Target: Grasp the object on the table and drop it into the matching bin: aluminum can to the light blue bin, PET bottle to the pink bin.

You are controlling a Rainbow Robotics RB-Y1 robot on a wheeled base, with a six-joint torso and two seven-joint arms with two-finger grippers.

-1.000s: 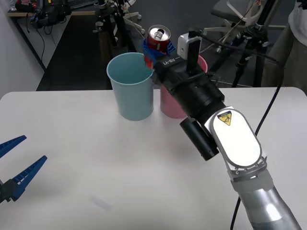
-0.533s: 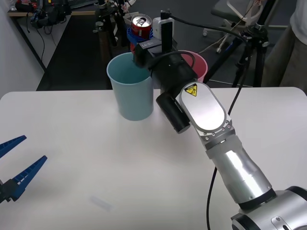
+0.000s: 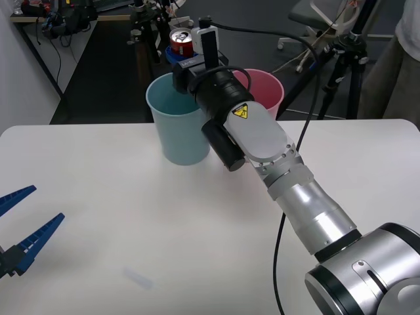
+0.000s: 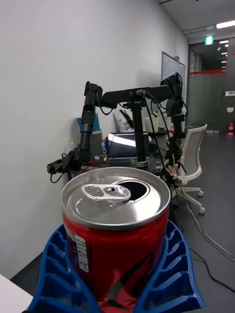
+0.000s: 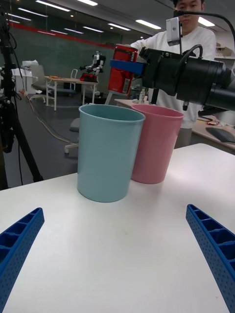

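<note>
Aluminum can [image 3: 181, 42] sits tight in the right gripper [image 3: 180, 58], up above the light blue bin's [image 3: 178, 131] far rim, so bring it over the middle before letting go, while the left gripper [image 3: 23, 226] waits wide open, well apart from that bin.

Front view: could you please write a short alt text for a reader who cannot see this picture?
The right gripper holds a red aluminum can upright in the air above the light blue bin, which stands beside the pink bin on the white table. The left gripper waits open at the table's near left edge.
</note>
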